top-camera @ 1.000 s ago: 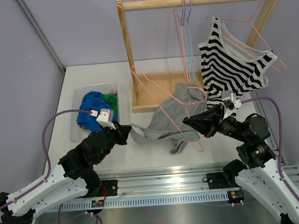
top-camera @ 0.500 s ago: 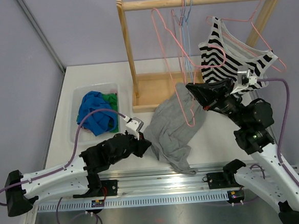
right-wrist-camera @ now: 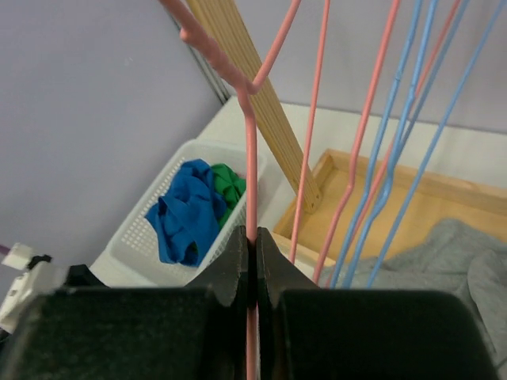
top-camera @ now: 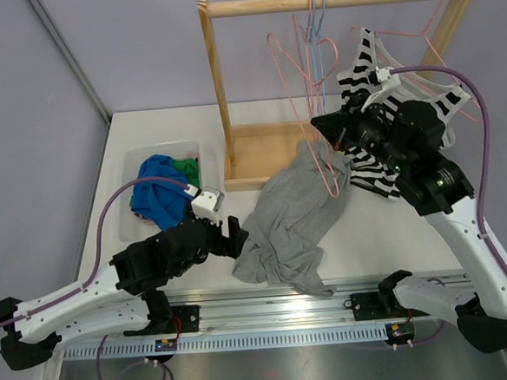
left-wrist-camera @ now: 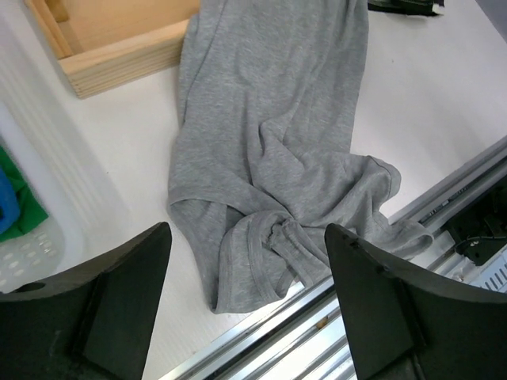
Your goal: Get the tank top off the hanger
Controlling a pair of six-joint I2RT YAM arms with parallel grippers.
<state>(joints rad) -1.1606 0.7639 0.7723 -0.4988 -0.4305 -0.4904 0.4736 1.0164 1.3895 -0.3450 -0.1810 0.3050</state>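
With your right tool (right-wrist-camera: 252, 261) clamped on the pink hanger (right-wrist-camera: 250, 158), your left tool (top-camera: 231, 235) wide open and empty, and the grey tank top (top-camera: 290, 218) heaped on the counter (top-camera: 361, 235), lifting could drag the cloth if an edge is hooked on the wire.

tank top (top-camera: 290, 215) grey | hanger (right-wrist-camera: 250, 158) pink | hung top (top-camera: 356, 71) black-white stripes
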